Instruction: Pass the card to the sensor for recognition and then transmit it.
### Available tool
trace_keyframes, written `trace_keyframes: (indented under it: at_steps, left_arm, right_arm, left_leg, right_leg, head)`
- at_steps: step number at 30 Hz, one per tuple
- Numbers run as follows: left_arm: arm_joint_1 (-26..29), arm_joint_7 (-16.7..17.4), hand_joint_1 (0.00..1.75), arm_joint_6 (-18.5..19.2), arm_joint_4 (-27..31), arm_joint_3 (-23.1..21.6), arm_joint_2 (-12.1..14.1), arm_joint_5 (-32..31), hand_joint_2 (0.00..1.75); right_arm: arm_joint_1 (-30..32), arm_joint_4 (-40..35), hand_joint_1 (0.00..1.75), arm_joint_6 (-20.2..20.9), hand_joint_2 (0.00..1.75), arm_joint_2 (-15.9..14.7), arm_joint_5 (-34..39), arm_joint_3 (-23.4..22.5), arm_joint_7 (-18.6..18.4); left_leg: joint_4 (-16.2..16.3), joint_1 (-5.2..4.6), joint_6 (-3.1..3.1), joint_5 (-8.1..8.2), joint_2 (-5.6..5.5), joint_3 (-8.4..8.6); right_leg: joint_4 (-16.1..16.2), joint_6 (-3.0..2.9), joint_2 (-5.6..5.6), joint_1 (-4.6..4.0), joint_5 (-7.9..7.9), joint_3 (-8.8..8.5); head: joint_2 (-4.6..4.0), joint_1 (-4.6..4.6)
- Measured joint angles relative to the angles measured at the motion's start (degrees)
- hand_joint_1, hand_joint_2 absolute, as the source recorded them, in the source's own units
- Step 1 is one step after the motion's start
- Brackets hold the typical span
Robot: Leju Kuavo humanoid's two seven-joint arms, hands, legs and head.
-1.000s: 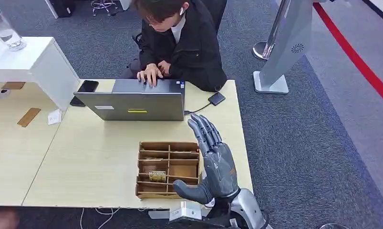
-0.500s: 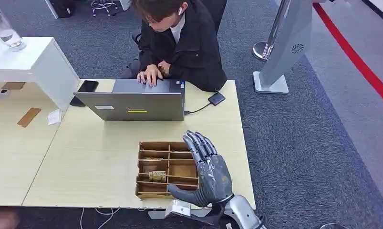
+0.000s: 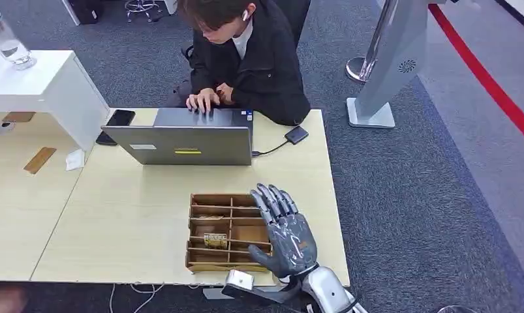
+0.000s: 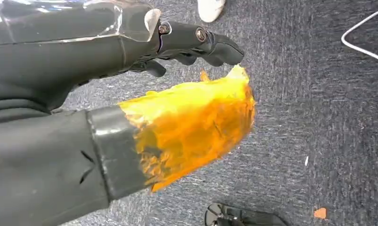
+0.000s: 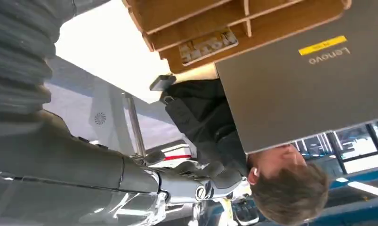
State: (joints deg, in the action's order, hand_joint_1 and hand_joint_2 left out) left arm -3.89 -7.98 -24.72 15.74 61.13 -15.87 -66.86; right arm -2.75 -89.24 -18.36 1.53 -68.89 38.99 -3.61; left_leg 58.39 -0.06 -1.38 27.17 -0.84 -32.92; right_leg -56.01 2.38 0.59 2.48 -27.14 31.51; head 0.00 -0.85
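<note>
While its fingers are spread apart and hold nothing, the right hand (image 3: 286,236) hovers palm-down over the 3 o'clock side of the wooden tray (image 3: 210,267), which sits near the 6 o'clock edge of the worktop (image 3: 128,215). One card (image 3: 215,240) lies in a compartment of the tray's left column, at about 9 o'clock from the hand and apart from it. At 12 o'clock from the tray a grey laptop (image 3: 184,145) stands open, and a person (image 3: 246,59) beyond it rests one hand on its keyboard. A black phone (image 3: 115,125) lies at the laptop's 9 o'clock. In the left wrist view the left hand (image 4: 187,70) hangs over grey carpet, thumb wrapped in orange tape (image 4: 196,125), dark fingers extended with nothing in them.
</note>
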Motion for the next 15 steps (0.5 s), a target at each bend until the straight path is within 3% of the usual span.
trace_keyframes:
  at_steps: [15]
  left_arm:
    - [0.0,0.4,0.0,0.6,0.0,0.0,0.0,-1.0,0.0]
  right_arm:
    - [-1.3,1.7,0.0,1.2,1.75,0.0,-2.6,-0.1,-0.7]
  left_leg:
    - [0.0,0.0,0.0,0.0,0.0,0.0]
  right_leg:
    - [0.0,0.0,0.0,0.0,0.0,0.01]
  head:
    - [0.0,0.0]
